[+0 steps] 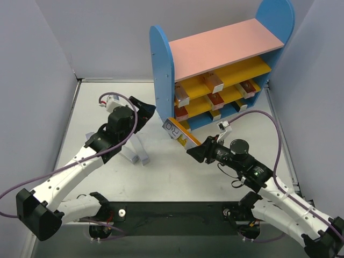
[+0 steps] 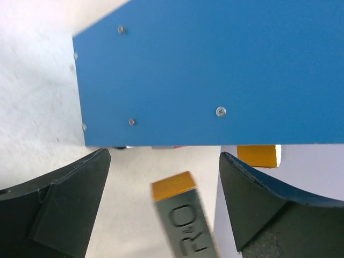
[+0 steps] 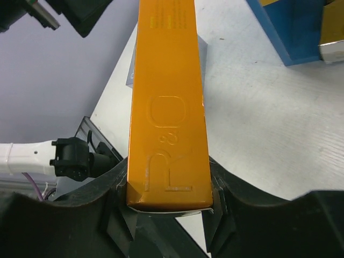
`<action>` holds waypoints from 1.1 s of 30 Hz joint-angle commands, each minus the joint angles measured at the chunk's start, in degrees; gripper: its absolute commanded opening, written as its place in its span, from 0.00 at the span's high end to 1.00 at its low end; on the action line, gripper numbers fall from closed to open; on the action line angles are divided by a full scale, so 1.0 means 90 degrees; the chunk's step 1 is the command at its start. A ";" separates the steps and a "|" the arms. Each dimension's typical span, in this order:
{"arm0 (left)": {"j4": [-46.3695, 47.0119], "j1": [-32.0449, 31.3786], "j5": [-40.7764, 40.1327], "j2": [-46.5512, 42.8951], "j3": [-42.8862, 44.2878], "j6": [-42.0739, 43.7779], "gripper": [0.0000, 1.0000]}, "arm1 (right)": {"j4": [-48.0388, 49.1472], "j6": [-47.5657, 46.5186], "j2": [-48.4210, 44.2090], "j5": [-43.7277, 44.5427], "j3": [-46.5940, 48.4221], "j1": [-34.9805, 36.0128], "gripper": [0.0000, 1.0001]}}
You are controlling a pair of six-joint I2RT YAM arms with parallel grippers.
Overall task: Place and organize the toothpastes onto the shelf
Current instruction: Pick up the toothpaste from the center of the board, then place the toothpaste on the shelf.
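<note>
Shows, nearest the viewer, the arm bases (image 1: 102, 226) at the near edge of the white table (image 1: 172, 180).

Next, on the right: right gripper (image 1: 199, 152), jaws closed firmly on one end of a held toothpaste box (image 1: 180, 134). In the right wrist view, presents an orange face of this box with embossed lettering, pinched on both sides by the black fingers (image 3: 102, 199). From above, presents a silver-grey face with dark lettering and an orange edge. Runs from the gripper toward the far left, its far end just beside the blue left side panel (image 1: 161, 64) of the shelf (image 1: 275, 19). Lifted off the table.

On the left, level with the right gripper: two pale grey boxes (image 1: 138, 155), side by side on the table and partly under the left arm.

Farther back: left gripper (image 1: 145, 113), spread fingers (image 2: 59, 209) standing wide and gripping nothing, close to the left side panel. In the left wrist view, frames the orange end of the held toothpaste box between the spread fingers, apart from both.

Farthest: the shelf, upright at the far right of the table, with a pink top board (image 1: 226, 48) over yellow boards (image 1: 242, 70) and a blue base. Carries several shelved boxes (image 1: 214, 82) beneath the top board, ends facing the arms. Count per level unclear.
</note>
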 commanded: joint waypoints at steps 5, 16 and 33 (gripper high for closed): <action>0.2583 0.0050 -0.1080 -0.1522 -0.1474 0.2993 0.06 | -0.1847 -0.0278 -0.1267 -0.0300 0.1037 -0.1316 0.85; 0.2642 0.0060 -0.1519 -0.2469 -0.2294 0.5369 0.03 | -0.4309 -0.0552 -0.0342 -0.0241 0.3420 -0.3512 0.87; 0.3746 0.0128 -0.1413 -0.3300 -0.4033 0.7235 0.03 | -0.4340 -0.0113 0.2002 -0.1070 0.6096 -0.5398 0.87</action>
